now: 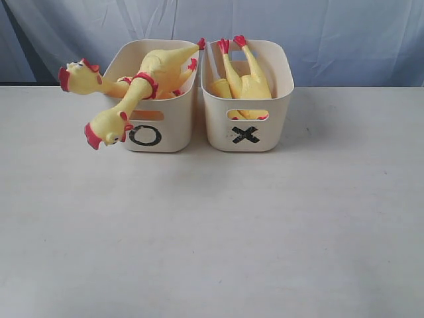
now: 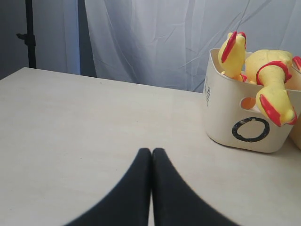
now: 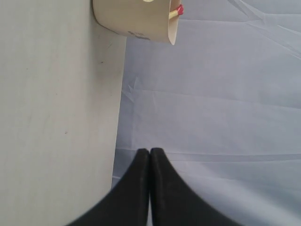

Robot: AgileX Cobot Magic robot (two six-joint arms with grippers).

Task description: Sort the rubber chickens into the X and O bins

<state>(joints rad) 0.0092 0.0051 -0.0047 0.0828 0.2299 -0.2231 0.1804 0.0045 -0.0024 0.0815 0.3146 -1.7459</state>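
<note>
Clenched empty at left gripper (image 2: pixel 151 150) and right gripper (image 3: pixel 149 150); may lose the rubber chickens (image 1: pixel 162 66) draped over the O bin (image 1: pixel 173 129) rim, dragged out by overhanging heads.

1. The near worktop (image 1: pixel 212 232) lies bare from left to right, an open passage.
2. The O bin (image 1: pixel 169 136) and X bin (image 1: pixel 278 112) stand side by side at the far middle, a narrow slit between them.
3. Rubber chickens (image 1: pixel 156 76) overhang the O bin's left and near rims.
4. Chicken legs (image 1: pixel 254 66) jut above the X bin's far rim.
</note>
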